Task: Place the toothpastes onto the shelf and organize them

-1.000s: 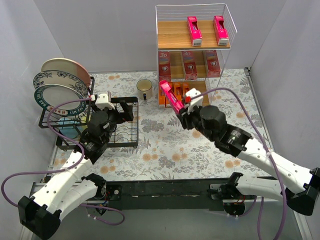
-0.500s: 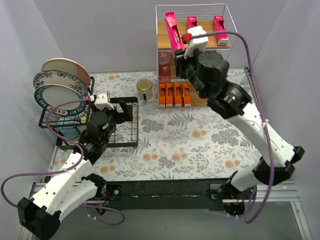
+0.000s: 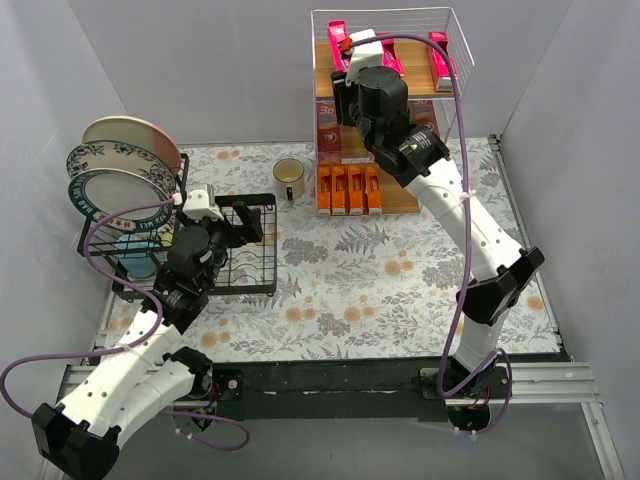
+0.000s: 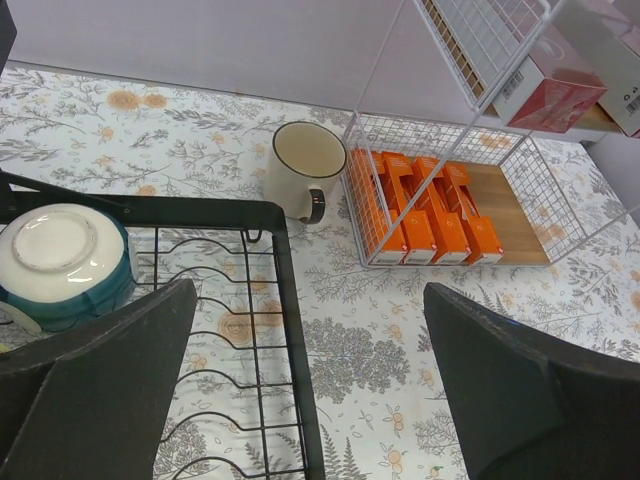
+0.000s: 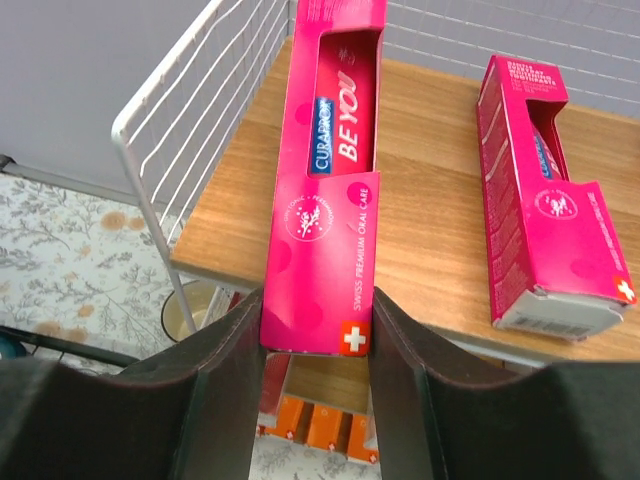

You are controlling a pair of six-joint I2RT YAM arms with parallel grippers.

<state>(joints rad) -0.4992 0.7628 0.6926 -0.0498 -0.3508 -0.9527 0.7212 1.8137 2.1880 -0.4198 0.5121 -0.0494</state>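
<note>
My right gripper (image 5: 318,340) is shut on a magenta-pink toothpaste carton (image 5: 328,180) and holds it over the left part of the shelf's top wooden board (image 5: 430,210). The carton also shows in the top view (image 3: 339,40). Another pink carton (image 5: 540,200) lies on that board to the right. A second one lies at the board's right (image 3: 441,58). Red cartons (image 3: 329,135) stand on the middle tier. Several orange cartons (image 4: 425,205) lie on the bottom tier. My left gripper (image 4: 310,400) is open and empty over the black dish rack (image 4: 285,290).
A cream mug (image 4: 303,170) stands on the floral tablecloth left of the shelf. The dish rack holds plates (image 3: 125,170) and a teal bowl (image 4: 60,260). Grey walls close in both sides and the back.
My right arm has risen to the shelf's top tier, carrying the pink carton up and over the top board. The left arm has barely moved.
</note>
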